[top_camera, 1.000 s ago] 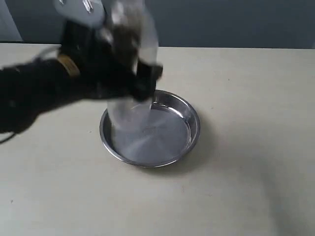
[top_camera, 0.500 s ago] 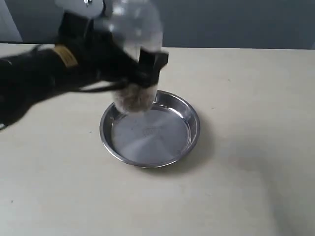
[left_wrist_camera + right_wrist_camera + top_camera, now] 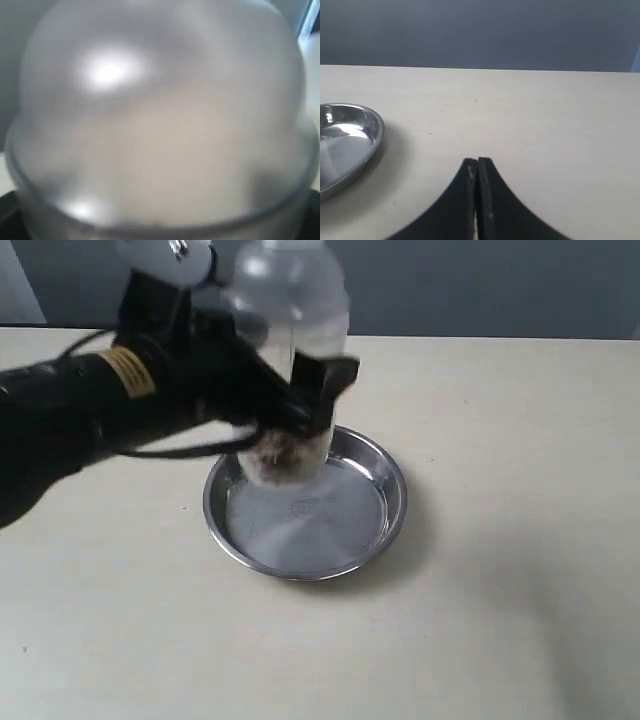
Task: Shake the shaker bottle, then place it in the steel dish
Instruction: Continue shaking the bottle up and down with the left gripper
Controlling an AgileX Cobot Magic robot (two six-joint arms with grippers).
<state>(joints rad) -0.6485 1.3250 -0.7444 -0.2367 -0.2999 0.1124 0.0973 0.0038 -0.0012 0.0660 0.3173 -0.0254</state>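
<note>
Judged mid-shake: left fingers point(image 3: 322, 378) clamp the shaker bottle point(image 3: 290, 300) over the steel dish point(image 3: 396, 490), at its 11 o'clock rim. Right fingers point(image 3: 470, 182) together. Next should be: centre, lower upright, release.

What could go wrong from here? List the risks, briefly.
1. The bottle hangs over the back-left rim of the dish in the exterior view, not over its middle. Lowered straight down, its base may catch the rim and tip.
2. The left jaws clamp only the smooth mid-body, so more shaking might let it slip.
3. The bottle fills the left wrist view, so that camera cannot guide the placement.
</note>
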